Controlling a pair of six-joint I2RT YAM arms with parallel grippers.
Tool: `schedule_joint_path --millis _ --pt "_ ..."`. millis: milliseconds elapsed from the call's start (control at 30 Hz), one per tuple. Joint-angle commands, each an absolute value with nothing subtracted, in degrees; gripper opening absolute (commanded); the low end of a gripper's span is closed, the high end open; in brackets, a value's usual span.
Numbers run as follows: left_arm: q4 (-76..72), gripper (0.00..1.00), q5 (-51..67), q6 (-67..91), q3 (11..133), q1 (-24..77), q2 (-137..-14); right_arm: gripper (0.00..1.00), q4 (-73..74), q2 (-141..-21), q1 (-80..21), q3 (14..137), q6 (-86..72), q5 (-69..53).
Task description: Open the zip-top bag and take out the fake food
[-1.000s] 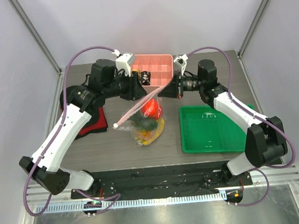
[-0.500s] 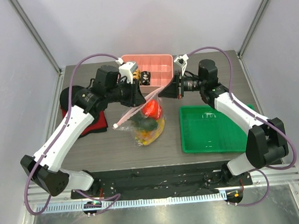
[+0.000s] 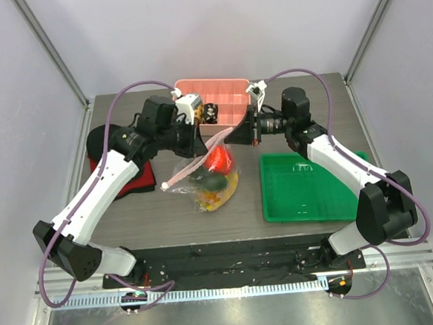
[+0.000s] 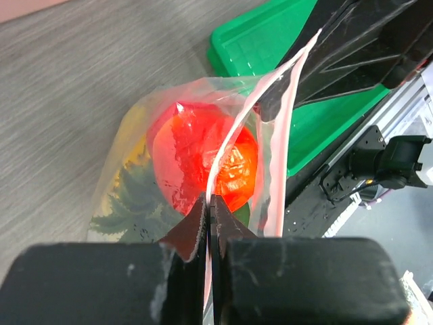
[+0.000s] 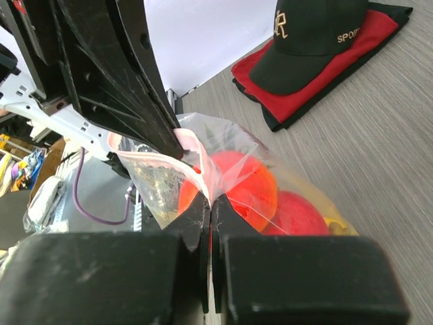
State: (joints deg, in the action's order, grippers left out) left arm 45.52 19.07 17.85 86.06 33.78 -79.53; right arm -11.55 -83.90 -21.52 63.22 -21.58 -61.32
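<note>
Pinching one lip of the zip-top bag (image 3: 206, 176) and the end where both lips meet, I am holding it raised between both arms, its belly sagging toward the bench (image 3: 135, 220). The left gripper (image 4: 208, 206) and right gripper (image 5: 208, 203) are each clamping thin plastic, jaws nearly closed. The fake food (image 4: 203, 162) is sitting inside. Recommendation: I am judging an even, outward pull safest, avoiding tearing.

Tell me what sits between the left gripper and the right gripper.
Between the left gripper and right gripper runs only the top edge of the zip-top bag, pinched by both; the top external view shows it.
</note>
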Motion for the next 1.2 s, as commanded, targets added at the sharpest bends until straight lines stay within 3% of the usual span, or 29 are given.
schedule_joint_path --millis 0,33,167,200,233,267,400,600,667,767,800,833,900,1033,1167 --pt "48.2 0.0 17.9 19.6 91.2 33.5 -78.1 0.05 -9.3 -84.3 -22.6 69.4 -23.4 -58.6" --pt "48.4 0.0 15.8 22.0 91.9 33.5 -77.9 0.14 -6.5 -84.6 -22.7 70.7 -24.2 -54.7" --pt "45.4 0.0 9.8 29.9 91.7 33.9 -75.1 0.31 9.8 -87.2 -22.7 78.6 -30.3 -43.4" --pt "42.7 0.0 8.4 30.8 90.9 34.7 -74.4 0.4 13.8 -87.5 -22.7 79.2 -31.4 -43.0" --pt "40.9 0.0 6.4 32.1 87.6 35.2 -72.4 0.77 15.8 -87.6 -23.0 79.6 -32.1 -42.0" --pt "39.0 0.0 4.6 34.4 85.6 35.2 -71.6 0.99 18.1 -87.5 -23.0 80.5 -32.8 -39.0" --pt "28.5 0.0 8.8 37.4 78.8 35.2 -70.0 1.0 36.9 -84.5 -23.1 84.5 -32.8 -20.2" --pt "22.9 0.0 13.2 40.3 77.3 35.3 -73.8 1.0 51.6 -82.4 -24.7 95.2 -29.0 -9.3" --pt "21.5 0.0 12.9 40.5 77.3 35.3 -74.2 0.95 52.6 -81.4 -28.9 99.1 -27.9 -7.4" --pt "21.5 0.0 12.5 40.2 78.0 35.3 -74.4 0.63 52.6 -82.4 -31.8 102.2 -30.2 -8.4" --pt "21.4 0.0 12.4 40.1 77.4 35.4 -74.2 0.37 53.3 -83.1 -32.7 102.3 -31.6 -8.5" --pt "21.0 0.0 12.0 40.2 77.1 35.3 -73.9 0.27 53.7 -84.1 -33.0 102.2 -34.2 -8.1" --pt "20.7 0.0 12.0 40.2 76.9 35.4 -74.0 0.18 53.3 -84.7 -34.5 100.6 -35.2 -7.6" --pt "20.4 0.0 12.9 40.6 77.5 35.5 -74.4 0.16 51.4 -85.5 -38.2 101.0 -34.5 -4.8" --pt "20.9 0.0 11.9 39.9 77.3 35.7 -73.6 0.28 51.2 -87.5 -39.4 98.5 -36.6 -5.8"
